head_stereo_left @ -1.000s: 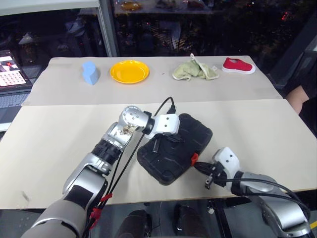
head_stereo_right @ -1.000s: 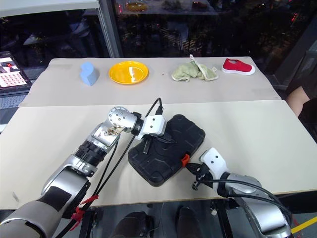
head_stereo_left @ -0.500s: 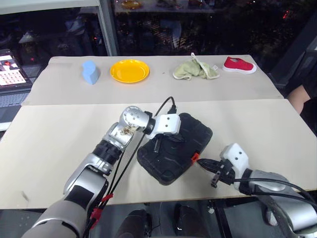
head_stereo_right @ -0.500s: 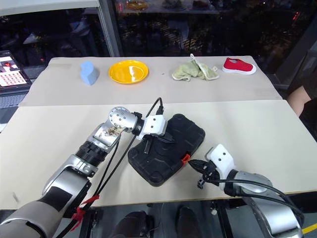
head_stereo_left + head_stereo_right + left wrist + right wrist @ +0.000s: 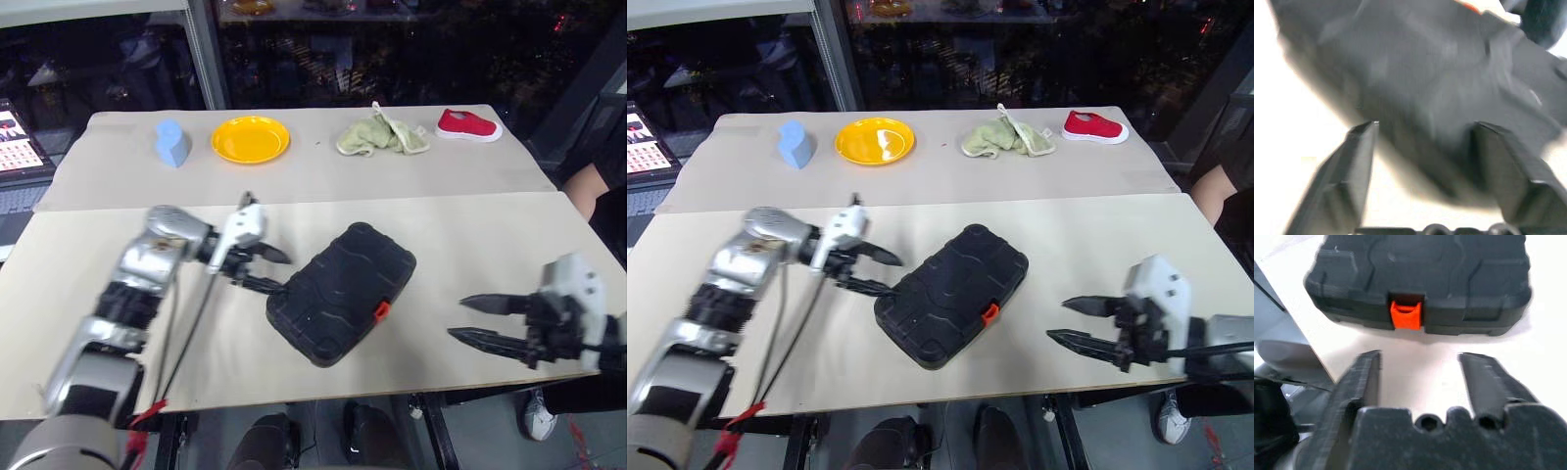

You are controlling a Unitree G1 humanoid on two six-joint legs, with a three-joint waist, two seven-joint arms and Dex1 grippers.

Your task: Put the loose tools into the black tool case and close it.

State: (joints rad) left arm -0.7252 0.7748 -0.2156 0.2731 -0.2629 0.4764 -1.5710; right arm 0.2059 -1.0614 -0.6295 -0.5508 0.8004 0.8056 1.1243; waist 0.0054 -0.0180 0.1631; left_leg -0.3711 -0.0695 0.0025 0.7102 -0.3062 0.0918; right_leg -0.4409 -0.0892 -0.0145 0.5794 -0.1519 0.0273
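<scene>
The black tool case [image 5: 343,294] lies shut and flat in the middle of the near table, its small orange latch [image 5: 382,311] facing the front edge. The loose tools are out of view. My left gripper [image 5: 282,273] is open just left of the case, its fingertips close to the case's left edge, and the left wrist view shows the ribbed shell [image 5: 1440,73] beyond the spread fingers [image 5: 1354,166]. My right gripper [image 5: 458,318] is open over the table's right front, well apart from the case. The right wrist view looks straight at the latch [image 5: 1405,315].
On the far table stand a blue block [image 5: 171,143], a yellow plate [image 5: 251,139], a crumpled green cloth [image 5: 382,137] and a red shoe [image 5: 468,125]. A screen [image 5: 15,132] sits at the far left. A person's arm [image 5: 588,191] shows at the right edge.
My left gripper came off the case lid, swung left and opened. My right gripper drew back to the right from the latch, rose and opened. The case stayed put.
</scene>
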